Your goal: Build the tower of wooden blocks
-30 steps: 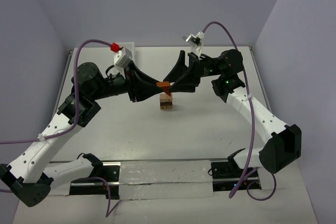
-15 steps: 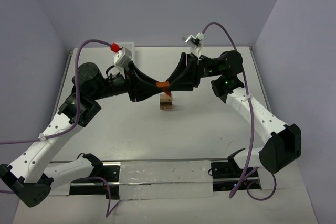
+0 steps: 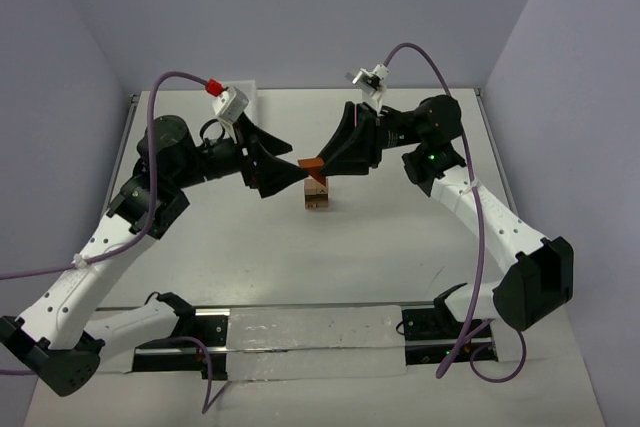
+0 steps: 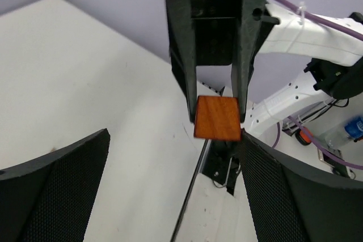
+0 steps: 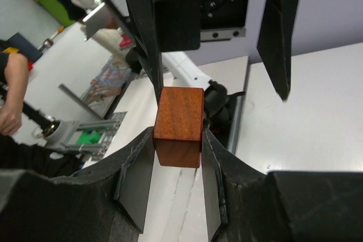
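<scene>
Right end effector (image 3: 322, 161) clamps a smooth, reddish-brown rectangular wood block (image 3: 311, 162). The left end effector (image 3: 292, 173) gapes wide, empty. The wood block tower (image 3: 317, 194) stands just below, midway between the desk (image 3: 400, 237)'s left and right edges.

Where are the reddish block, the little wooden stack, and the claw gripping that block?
reddish-brown block (image 5: 178, 118): right wrist view, front face.
wood block tower (image 3: 317, 197): top view, near side.
right gripper (image 5: 177, 137): right wrist view, between fingertips.
</scene>
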Controlling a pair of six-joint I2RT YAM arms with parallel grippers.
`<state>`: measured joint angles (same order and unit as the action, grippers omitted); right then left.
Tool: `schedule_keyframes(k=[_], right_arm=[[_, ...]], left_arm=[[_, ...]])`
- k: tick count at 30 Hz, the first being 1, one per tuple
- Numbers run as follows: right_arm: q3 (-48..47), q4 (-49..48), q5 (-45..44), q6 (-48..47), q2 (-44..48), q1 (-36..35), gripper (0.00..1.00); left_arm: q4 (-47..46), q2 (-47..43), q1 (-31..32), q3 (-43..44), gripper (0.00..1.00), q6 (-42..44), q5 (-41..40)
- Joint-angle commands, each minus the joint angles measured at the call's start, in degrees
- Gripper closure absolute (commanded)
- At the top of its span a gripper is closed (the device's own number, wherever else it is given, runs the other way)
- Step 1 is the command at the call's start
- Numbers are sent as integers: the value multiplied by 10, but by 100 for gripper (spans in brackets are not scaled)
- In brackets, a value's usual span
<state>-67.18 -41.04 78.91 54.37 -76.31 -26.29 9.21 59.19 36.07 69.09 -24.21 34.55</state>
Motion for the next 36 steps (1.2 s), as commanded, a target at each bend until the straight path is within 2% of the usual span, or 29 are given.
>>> schedule_keyframes(k=[1,2,3,4,5,7,8,10,12,16,20,24,28,36], right_arm=[[-32,125,33,-123,2,39,93],[-42,184,37,-172,-1,54,93],[-67,302,38,-268,-5,64,93],[-81,365,35,-320,-10,74,93],[-87,385,29,-336,-19,83,94],[-190,697,-6,-597,-53,98,94],[-226,784,-44,-671,-84,98,95],[-300,938,-71,-806,-121,92,95],[-364,1055,-153,-924,-154,75,96],[-349,1052,-279,-986,-150,53,96],[-353,1073,-376,-1054,-170,19,95],[-348,1074,-428,-1089,-185,-12,95],[-352,1078,-452,-1129,-213,-45,95],[-423,1111,-430,-1161,-293,-64,95]], left_arm=[[117,30,-68,73,1,17,6],[151,45,-91,92,1,25,24],[171,54,-112,115,1,28,57],[189,63,-131,126,1,31,76],[206,74,-152,137,1,33,90],[275,107,-199,172,1,52,112],[316,130,-222,184,1,70,115],[332,151,-238,197,1,88,110],[365,171,-259,200,1,105,60],[394,200,-279,184,1,140,18],[371,199,-297,143,1,158,56],[359,202,-297,127,1,166,55],[357,210,-303,116,1,180,73],[346,210,-310,97,1,187,114]])
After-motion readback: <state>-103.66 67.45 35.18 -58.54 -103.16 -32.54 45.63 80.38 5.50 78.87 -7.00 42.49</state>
